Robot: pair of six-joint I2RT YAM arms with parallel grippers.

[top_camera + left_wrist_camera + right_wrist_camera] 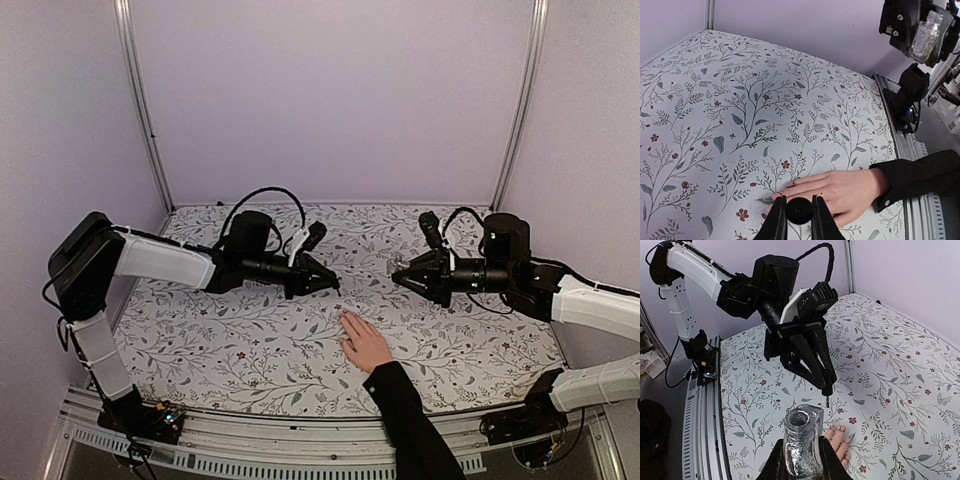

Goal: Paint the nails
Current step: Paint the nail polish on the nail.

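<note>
Right wrist: right tool point(801, 466) grips open, glitter-filled bottle point(801, 440).

No writing, brand, number or sign can be read in any of the three views. The table cover point(250, 340) carries only a printed pattern of sprigs and small flowers. The open glitter bottle point(801, 445) near the right wrist camera shows no legible label.

Lab booth: plain lilac walls point(330, 100), aluminium posts point(142, 100)
</note>
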